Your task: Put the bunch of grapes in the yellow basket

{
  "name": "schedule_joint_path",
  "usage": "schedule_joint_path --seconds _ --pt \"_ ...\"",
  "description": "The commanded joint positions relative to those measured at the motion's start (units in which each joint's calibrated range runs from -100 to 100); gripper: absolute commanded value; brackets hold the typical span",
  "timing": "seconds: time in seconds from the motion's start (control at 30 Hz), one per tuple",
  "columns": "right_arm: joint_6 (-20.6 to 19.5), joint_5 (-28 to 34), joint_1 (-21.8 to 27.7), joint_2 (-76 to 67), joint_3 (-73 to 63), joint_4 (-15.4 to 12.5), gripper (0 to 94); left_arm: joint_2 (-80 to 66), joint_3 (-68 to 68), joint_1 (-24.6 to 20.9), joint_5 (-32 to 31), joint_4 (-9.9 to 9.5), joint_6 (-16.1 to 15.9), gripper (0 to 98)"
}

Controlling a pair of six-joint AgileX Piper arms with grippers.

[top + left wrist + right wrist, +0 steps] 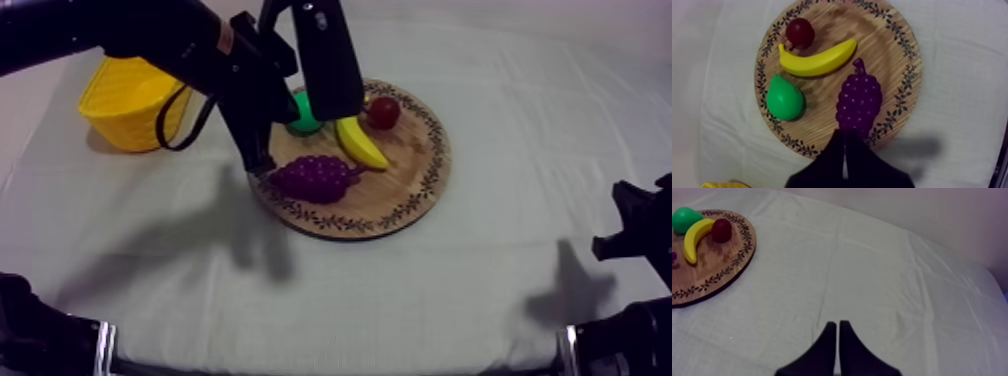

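The purple bunch of grapes (315,178) lies on the front part of the round wooden board (410,185), stem toward the banana. My left gripper (262,167) hangs at the board's left rim, just beside the bunch's broad end. In the left wrist view its fingers (844,150) lie together as a narrow wedge, shut on nothing, right at the wide end of the grapes (858,100). The yellow basket (128,100) stands at the back left, off the board. My right gripper (632,235) rests low at the right edge; its fingers (837,338) are shut over bare cloth.
On the board with the grapes are a banana (358,143), a green pear (303,115) and a small red fruit (383,112). My left arm reaches over the basket and the pear. The board (717,268) lies far off from my right gripper.
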Motion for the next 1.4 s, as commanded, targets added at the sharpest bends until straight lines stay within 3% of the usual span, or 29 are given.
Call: schedule_joint_path --seconds 0.0,0.1,0.17,0.23,0.37,0.43,0.53,0.73,1.37 --pt "0.0 0.0 -0.01 0.02 -0.01 -0.01 0.3 0.01 -0.09 -0.06 0.16 -0.09 -0.04 0.0" --pt "0.0 0.0 -0.01 0.02 -0.01 -0.01 0.3 0.07 -0.09 -0.16 0.15 -0.14 -0.11 2.9" --pt "0.0 0.0 -0.01 0.02 -0.01 -0.01 0.3 0.09 0.04 -0.2 0.14 -0.24 -0.25 10.4" --pt "0.0 0.0 -0.01 0.02 -0.01 -0.01 0.3 0.04 0.4 -0.24 0.14 -0.33 -0.42 23.0" --pt "0.0 0.0 -0.01 0.02 -0.01 -0.01 0.3 -0.24 2.63 -0.42 -0.05 -1.01 -0.81 66.8" --pt "0.0 0.0 -0.01 0.02 -0.01 -0.01 0.3 -0.38 4.04 -0.48 -0.51 -1.38 -1.12 78.5" --pt "0.0 0.0 -0.01 0.02 -0.01 -0.01 0.3 -0.54 5.7 -0.67 -1.57 -1.78 -1.48 88.1" --pt "0.0 0.0 -0.01 0.02 -0.01 -0.01 0.3 -0.77 7.22 -1.08 -2.57 -2.28 -1.48 94.0" --pt "0.0 0.0 -0.01 0.02 -0.01 -0.01 0.3 12.51 6.65 -1.68 -9.97 -2.75 -0.5 95.4"
